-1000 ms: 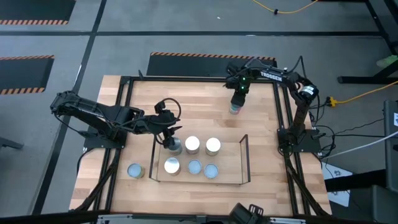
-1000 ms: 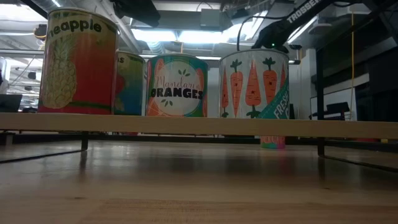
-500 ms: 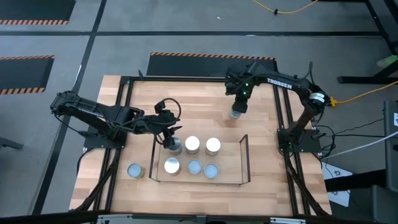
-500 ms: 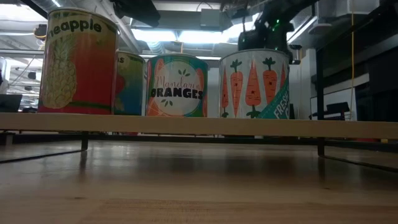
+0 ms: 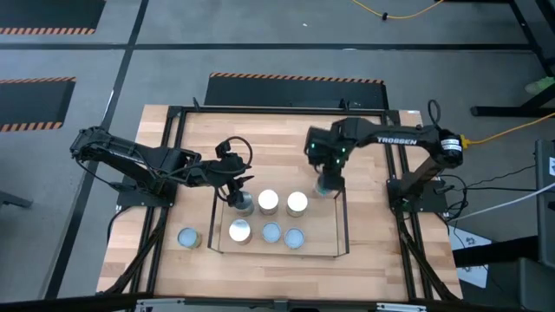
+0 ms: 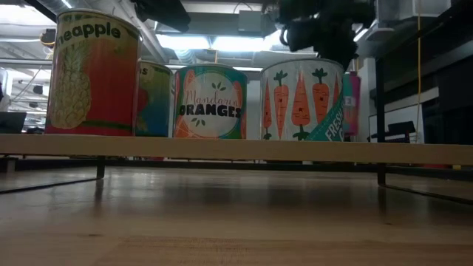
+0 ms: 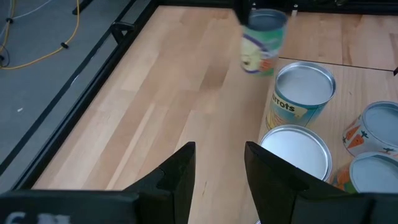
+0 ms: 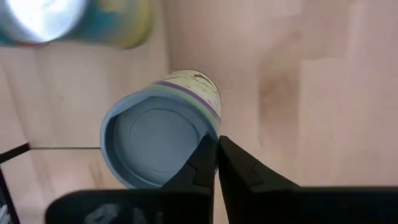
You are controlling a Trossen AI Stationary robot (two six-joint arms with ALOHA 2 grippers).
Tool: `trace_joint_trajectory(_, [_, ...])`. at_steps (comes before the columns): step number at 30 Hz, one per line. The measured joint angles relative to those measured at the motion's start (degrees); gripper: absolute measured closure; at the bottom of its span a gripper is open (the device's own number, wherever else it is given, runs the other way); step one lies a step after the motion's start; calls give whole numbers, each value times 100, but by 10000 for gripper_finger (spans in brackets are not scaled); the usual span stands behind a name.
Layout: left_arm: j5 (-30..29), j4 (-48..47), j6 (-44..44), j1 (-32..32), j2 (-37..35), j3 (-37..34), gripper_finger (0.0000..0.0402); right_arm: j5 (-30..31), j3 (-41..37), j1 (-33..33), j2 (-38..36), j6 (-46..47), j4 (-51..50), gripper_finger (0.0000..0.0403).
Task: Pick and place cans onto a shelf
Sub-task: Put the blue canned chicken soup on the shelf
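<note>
My right gripper (image 5: 328,176) is shut on a can with a pale-blue top (image 8: 155,140) and a green and purple label, just over the far right corner of the light-wood shelf (image 5: 321,230). The can also shows in the left wrist view (image 7: 263,42) and in the low view (image 6: 352,103), behind the carrot can (image 6: 301,100). My left gripper (image 7: 219,149) is open at the shelf's far left, over a silvery can (image 5: 242,204). Several cans stand upright on the shelf in two rows. One can (image 5: 188,237) stands on the table left of the shelf. My right gripper pinches the can's top rim (image 8: 210,134) between its two fingers, at one side of the pale-blue top. The fingers come from above, pointing down. The can hangs below them, slightly tilted, lifted clear of the table.
The shelf's thin black wire frames (image 5: 344,221) rise at its left and right ends. A black metal frame (image 5: 390,156) runs around the tabletop. Bare wood lies on the table's far half (image 5: 277,147). The right part of the shelf holds no cans.
My right gripper has lifted the can off the table's far side and carried it toward the near edge, to the shelf's far right corner. The can has gone from standing on the table to hanging clear at the height of the shelf's cans.
</note>
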Motion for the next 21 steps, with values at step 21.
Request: trace_joint_trajectory(21, [2,-2,2,1,0,0,269,17,-591,1326,14,857,863,387])
